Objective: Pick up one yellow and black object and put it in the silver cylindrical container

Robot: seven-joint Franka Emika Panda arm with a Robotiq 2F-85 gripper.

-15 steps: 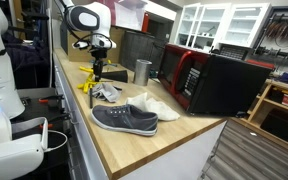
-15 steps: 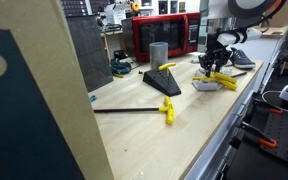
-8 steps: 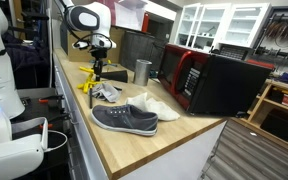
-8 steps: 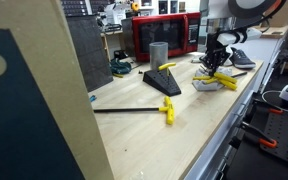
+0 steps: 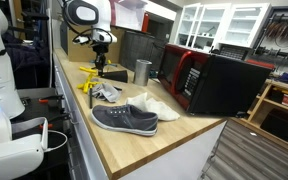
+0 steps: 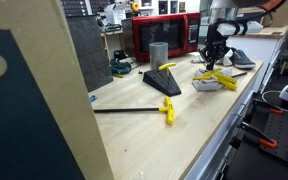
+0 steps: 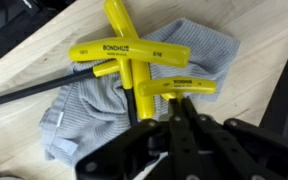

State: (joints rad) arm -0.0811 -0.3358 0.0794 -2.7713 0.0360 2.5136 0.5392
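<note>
Yellow-handled, black-shafted T hex keys (image 7: 129, 50): crossed on a grey knitted cloth (image 7: 89, 115) on the wooden counter (image 7: 254, 90); one long shaft points to the wrist view's left edge. Smaller key (image 7: 176, 87): handle crosswise, shaft running under the black gripper (image 7: 174, 125); fingertips near together, pinch indeterminable. Shiny silver cylindrical cup (image 5: 142, 71): upright, apart from the cloth.

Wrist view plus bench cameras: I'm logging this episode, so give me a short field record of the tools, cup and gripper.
tools: yellow T-handle hex keys with black shafts, crossed on a crumpled grey cloth
spare: yellow-handled key with a long black shaft, alone on the wooden bench
container: shiny silver metal cup, upright, near the black and red box
gripper: black gripper above the keys; jaws by the smallest key, grasp unclear
</note>
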